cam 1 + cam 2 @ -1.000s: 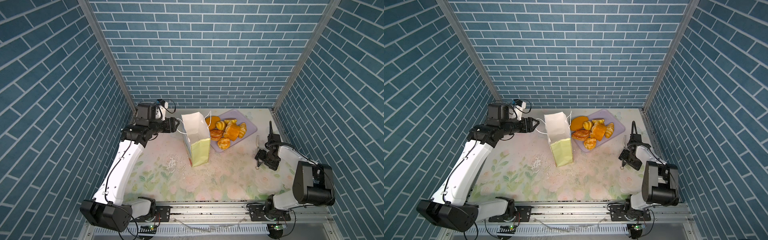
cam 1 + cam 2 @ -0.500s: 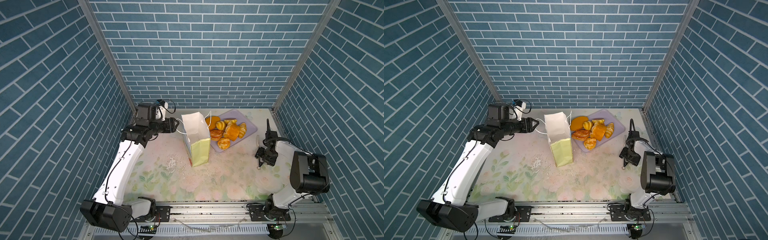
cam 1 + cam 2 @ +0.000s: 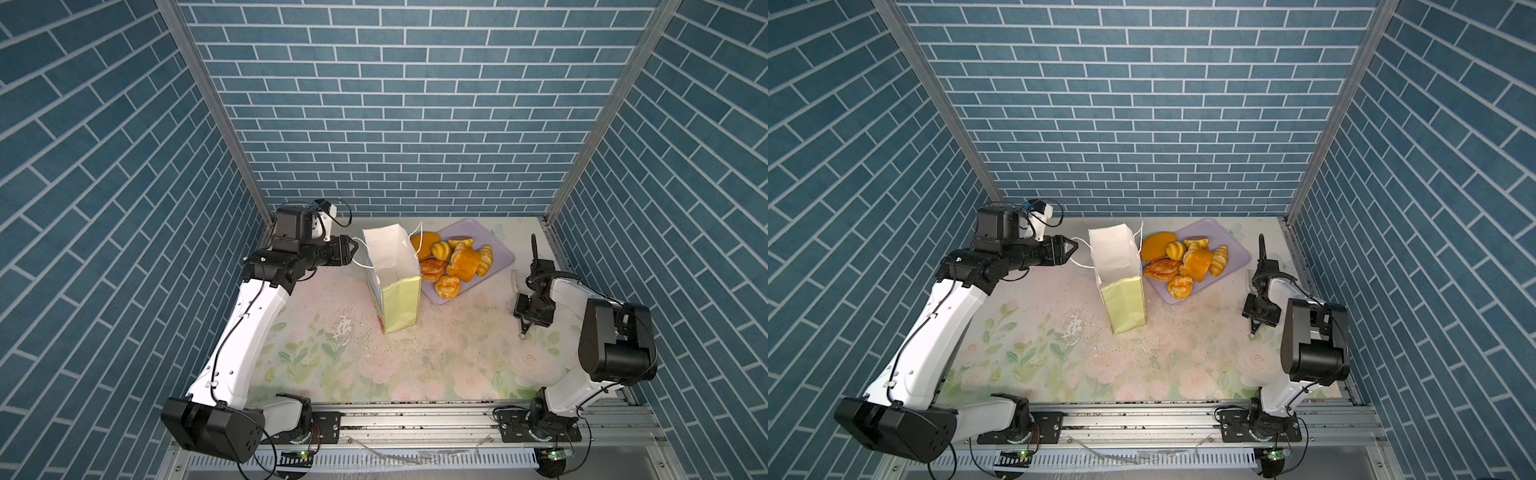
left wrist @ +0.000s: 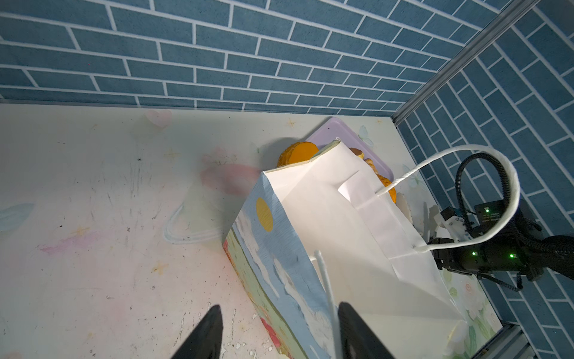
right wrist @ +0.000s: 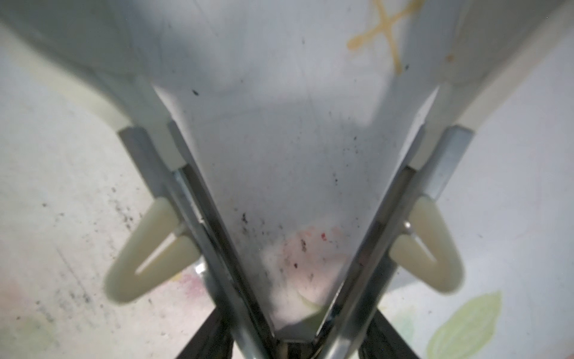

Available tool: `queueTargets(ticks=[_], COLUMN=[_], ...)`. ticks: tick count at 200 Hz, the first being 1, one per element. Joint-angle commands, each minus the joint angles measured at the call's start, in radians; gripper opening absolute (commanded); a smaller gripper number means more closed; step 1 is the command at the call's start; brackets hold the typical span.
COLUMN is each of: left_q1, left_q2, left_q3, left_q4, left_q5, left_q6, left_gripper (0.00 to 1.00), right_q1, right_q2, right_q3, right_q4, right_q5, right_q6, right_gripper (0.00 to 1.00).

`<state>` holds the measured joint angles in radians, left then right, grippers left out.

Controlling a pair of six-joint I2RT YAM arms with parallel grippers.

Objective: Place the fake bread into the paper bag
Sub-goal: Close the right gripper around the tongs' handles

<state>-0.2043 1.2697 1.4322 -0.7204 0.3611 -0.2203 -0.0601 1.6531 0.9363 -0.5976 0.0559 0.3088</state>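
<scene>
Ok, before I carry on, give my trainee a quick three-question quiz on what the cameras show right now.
1. True or false: the paper bag lies flat on its side.
2. In the left wrist view, what passes between the left tool's fingers? A) a croissant B) the bag's white cord handle C) the rim of a plate
3. Fill in: the fake bread in view sits on the lilac ____.

Key:
1. False. It stands upright with its mouth open.
2. B.
3. tray, right beside the bag.
</scene>
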Motion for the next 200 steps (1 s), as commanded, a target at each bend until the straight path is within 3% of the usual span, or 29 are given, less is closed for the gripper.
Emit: queueTargets(ticks=[1, 70, 122, 200], left_q1=[0.002, 0.002, 0.003, 0.004], left_q2=[0.008, -0.006, -0.02, -0.012], left_q3=[-0.006, -0.028, -0.039, -0.013], left_q4=[0.013, 0.021, 0.012, 0.01], left_q5=[0.002, 0.007, 0.003, 0.01], left_q6=[0.021, 0.036, 0.055, 0.055], left_gripper=[0.61, 0.62, 0.63, 0.62], right_q1=[-0.001, -0.001, -0.001, -0.001], right_q2=[0.005, -0.018, 0.009, 0.019], right_q3=[0.011, -0.018, -0.021, -0.018], right_q4=[-0.074, 0.006, 0.022, -0.011], right_q5=[0.037, -0.002, 0.001, -0.015], right_q6=[0.003, 0.222, 0.21, 0.056], right_gripper=[0.6, 0.7, 0.71, 0.69])
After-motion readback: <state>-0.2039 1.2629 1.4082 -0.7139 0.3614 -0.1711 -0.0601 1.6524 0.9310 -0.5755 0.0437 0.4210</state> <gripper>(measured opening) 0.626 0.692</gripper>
